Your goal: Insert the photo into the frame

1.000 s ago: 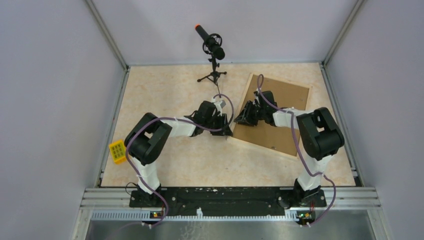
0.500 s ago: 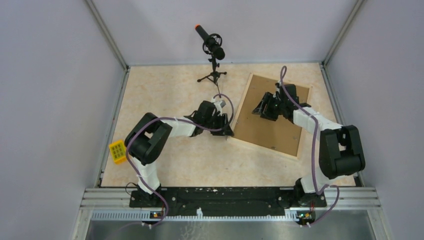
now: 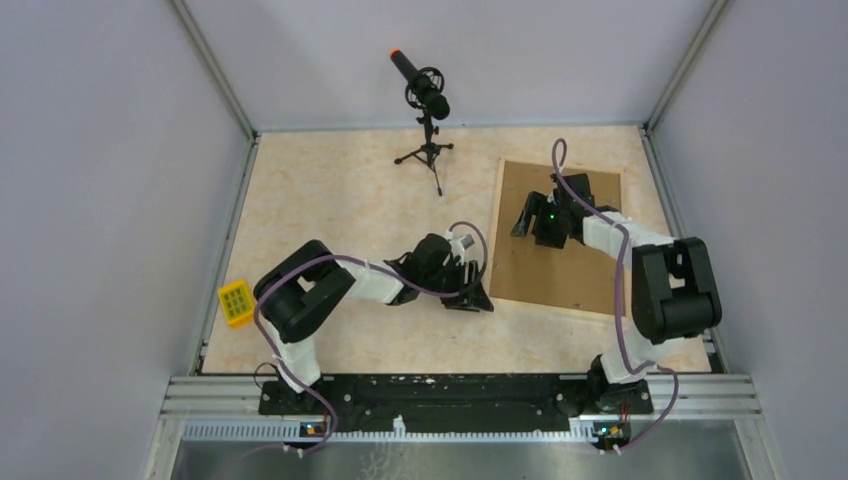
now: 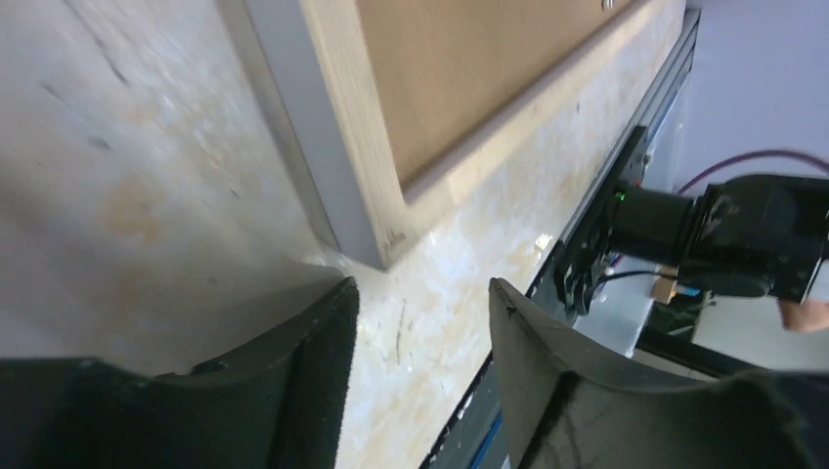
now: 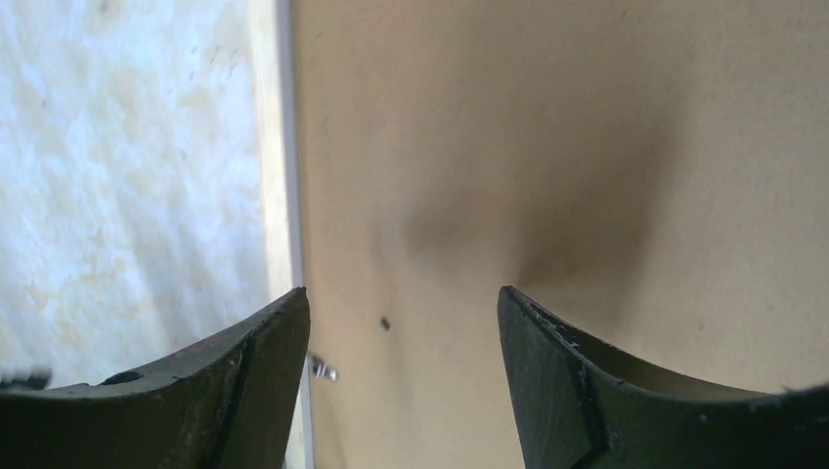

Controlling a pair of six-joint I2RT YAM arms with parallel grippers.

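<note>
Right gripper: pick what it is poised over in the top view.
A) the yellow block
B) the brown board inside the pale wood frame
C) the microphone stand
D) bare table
B: the right gripper hangs over the brown board set within the frame, and the right wrist view shows that board filling the space between its open jaws.

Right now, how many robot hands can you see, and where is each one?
2. The left hand is low by the near left corner of the frame, open. The right hand, also open, is over the brown backing board inside the frame.
</note>
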